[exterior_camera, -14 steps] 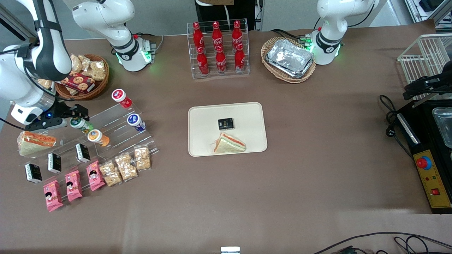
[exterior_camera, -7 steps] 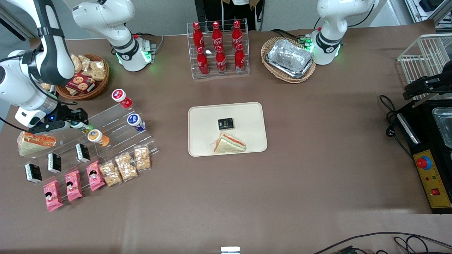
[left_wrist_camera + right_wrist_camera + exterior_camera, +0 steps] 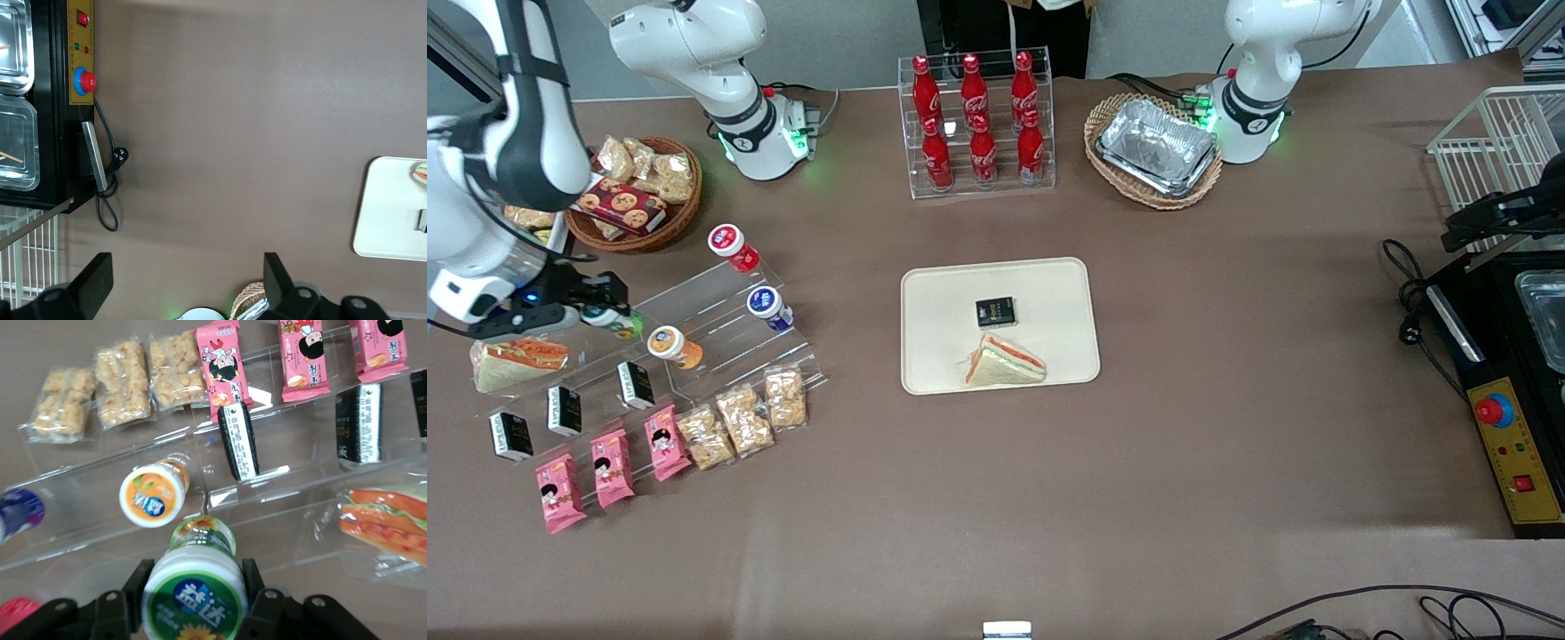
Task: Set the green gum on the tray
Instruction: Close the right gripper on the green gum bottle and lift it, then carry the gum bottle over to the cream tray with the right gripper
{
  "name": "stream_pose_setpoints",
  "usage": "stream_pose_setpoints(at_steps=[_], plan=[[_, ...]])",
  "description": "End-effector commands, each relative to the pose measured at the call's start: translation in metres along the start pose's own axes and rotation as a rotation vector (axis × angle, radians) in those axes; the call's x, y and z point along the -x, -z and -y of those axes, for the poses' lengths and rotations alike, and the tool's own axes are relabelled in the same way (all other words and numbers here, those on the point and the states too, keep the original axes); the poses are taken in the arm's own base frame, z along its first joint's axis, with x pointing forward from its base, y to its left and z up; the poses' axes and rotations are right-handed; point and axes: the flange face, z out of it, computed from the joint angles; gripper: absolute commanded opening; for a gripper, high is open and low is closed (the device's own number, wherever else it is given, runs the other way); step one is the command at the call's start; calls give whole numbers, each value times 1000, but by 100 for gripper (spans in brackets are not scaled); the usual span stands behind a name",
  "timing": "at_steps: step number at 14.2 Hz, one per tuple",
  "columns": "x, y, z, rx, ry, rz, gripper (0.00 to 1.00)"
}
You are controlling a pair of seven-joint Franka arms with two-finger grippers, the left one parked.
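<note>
My right gripper (image 3: 609, 317) is shut on the green gum (image 3: 615, 321), a small green bottle with a white lid, and holds it over the clear acrylic step stand (image 3: 711, 307) at the working arm's end of the table. In the right wrist view the gum (image 3: 195, 593) fills the space between my fingers (image 3: 250, 583), its green-and-yellow label facing the camera. The cream-beige tray (image 3: 1049, 293) lies at the table's middle and holds a small black box (image 3: 995, 311) and a wrapped sandwich (image 3: 1003, 362). The tray's edge also shows in the left wrist view (image 3: 390, 213).
On the stand are an orange gum bottle (image 3: 673, 346), a blue one (image 3: 768, 307), a red one (image 3: 732, 245), black boxes (image 3: 635, 384), pink packets (image 3: 612, 466), nut bags (image 3: 745, 418) and a sandwich (image 3: 516, 361). A snack basket (image 3: 636, 197), cola rack (image 3: 976, 116) and foil-tray basket (image 3: 1156, 147) stand farther off.
My gripper closed round the green gum and has drawn it a little toward the working arm's end of the table, off its place on the stand.
</note>
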Motion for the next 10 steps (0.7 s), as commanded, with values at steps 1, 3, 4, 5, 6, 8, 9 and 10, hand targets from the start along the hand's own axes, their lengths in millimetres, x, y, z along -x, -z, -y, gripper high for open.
stream_pose_setpoints(at_steps=[1, 3, 4, 5, 6, 8, 9, 10], plan=[[-19, 74, 8, -3, 22, 63, 37], [-24, 113, 17, -14, -15, 67, 37], [-28, 134, 24, -12, -15, 67, 37], [-35, 149, 31, -6, -19, 79, 37], [-44, 161, 42, -27, -33, 89, 37], [-60, 170, 78, -71, -101, 106, 37], [-67, 170, 114, -73, -129, 111, 37], [-72, 167, 154, -64, -167, 123, 37]])
